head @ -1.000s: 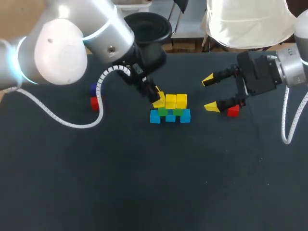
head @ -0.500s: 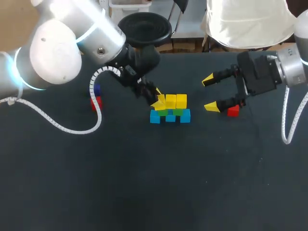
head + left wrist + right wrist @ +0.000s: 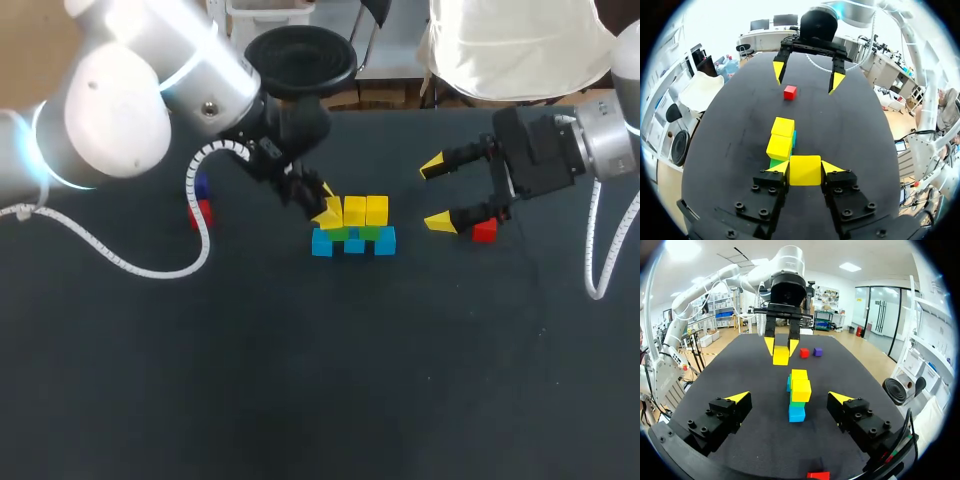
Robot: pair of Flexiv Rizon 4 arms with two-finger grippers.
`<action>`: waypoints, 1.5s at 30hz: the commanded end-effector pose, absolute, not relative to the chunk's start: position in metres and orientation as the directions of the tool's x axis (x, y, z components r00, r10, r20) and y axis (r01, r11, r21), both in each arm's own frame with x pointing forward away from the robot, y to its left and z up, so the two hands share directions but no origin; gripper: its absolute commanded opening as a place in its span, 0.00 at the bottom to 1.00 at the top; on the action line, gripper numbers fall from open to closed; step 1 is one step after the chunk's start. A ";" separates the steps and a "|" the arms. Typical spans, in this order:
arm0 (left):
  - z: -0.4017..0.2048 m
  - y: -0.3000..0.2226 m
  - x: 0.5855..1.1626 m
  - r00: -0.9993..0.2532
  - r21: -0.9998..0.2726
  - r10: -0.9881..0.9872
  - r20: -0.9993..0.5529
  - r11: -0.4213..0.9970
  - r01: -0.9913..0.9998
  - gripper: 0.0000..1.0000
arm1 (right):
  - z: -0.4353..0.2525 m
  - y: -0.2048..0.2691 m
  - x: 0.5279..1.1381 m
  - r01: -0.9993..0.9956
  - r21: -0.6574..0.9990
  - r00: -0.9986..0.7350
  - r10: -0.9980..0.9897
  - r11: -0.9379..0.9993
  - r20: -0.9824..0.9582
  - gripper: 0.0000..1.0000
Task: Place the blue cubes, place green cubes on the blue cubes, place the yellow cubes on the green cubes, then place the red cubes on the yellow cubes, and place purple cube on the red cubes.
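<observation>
A stack stands mid-table: a row of blue cubes [image 3: 353, 245], green cubes [image 3: 370, 232] on them, and two yellow cubes [image 3: 366, 210] on top. My left gripper [image 3: 326, 207] is shut on a third yellow cube [image 3: 805, 170] at the stack's left end, just over a green cube [image 3: 774, 163]; I cannot tell if it rests there. My right gripper [image 3: 437, 193] stands open to the right of the stack, with a red cube [image 3: 484, 231] beside its near finger. Another red cube [image 3: 199, 212] and a purple cube [image 3: 200, 186] lie far left.
The left arm's white coiled cable [image 3: 150, 258] hangs low over the table's left part. In the right wrist view the stack [image 3: 799, 390] lies ahead between the open fingers, with my left gripper [image 3: 781, 347] beyond it.
The left arm's elbow swung a little left. Its gripper with the yellow cube shifted slightly at the stack's left end. The right arm has kept still.
</observation>
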State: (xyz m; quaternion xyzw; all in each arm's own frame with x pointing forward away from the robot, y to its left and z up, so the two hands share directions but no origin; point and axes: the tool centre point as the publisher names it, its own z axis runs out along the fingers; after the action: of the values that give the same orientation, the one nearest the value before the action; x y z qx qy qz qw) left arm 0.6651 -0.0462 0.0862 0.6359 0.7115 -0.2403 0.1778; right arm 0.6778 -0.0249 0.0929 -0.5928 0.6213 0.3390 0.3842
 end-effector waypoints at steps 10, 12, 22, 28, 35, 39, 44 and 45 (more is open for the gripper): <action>0.079 -0.045 0.674 -0.088 -0.051 0.808 -0.582 0.072 0.996 0.00 | 0.093 -0.025 0.678 -0.997 -0.035 -0.001 -0.475 0.067 -0.880 1.00; 0.077 -0.044 0.675 -0.089 -0.049 0.805 -0.587 0.075 0.996 0.00 | 0.093 -0.025 0.678 -0.997 -0.035 -0.001 -0.475 0.067 -0.880 1.00; 0.075 -0.046 0.674 -0.088 -0.053 0.808 -0.583 0.070 0.996 0.00 | 0.093 -0.025 0.678 -0.997 -0.035 -0.001 -0.475 0.067 -0.880 1.00; 0.076 -0.048 0.674 -0.083 -0.053 0.810 -0.580 0.064 0.997 0.00 | 0.093 -0.025 0.678 -0.997 -0.035 -0.001 -0.475 0.067 -0.880 1.00; 0.073 -0.050 0.674 -0.082 -0.057 0.814 -0.575 0.060 0.997 0.00 | 0.093 -0.025 0.678 -0.997 -0.035 -0.001 -0.475 0.067 -0.880 1.00; 0.072 -0.052 0.673 -0.083 -0.060 0.815 -0.573 0.059 0.996 0.00 | 0.093 -0.025 0.678 -0.997 -0.035 -0.001 -0.475 0.067 -0.880 1.00; 0.073 -0.053 0.673 -0.079 -0.060 0.816 -0.572 0.055 0.997 0.00 | 0.093 -0.025 0.678 -0.997 -0.035 -0.001 -0.475 0.067 -0.880 1.00; 0.073 -0.053 0.673 -0.079 -0.059 0.817 -0.572 0.055 0.997 0.00 | 0.093 -0.025 0.678 -0.997 -0.035 -0.001 -0.475 0.067 -0.880 1.00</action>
State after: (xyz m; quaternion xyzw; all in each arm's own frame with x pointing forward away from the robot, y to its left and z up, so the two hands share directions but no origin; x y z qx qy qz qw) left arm 0.6710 -0.0525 0.0728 0.6474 0.6999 -0.2257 0.2003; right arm 0.6778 -0.0249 0.0929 -0.5928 0.6213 0.3390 0.3842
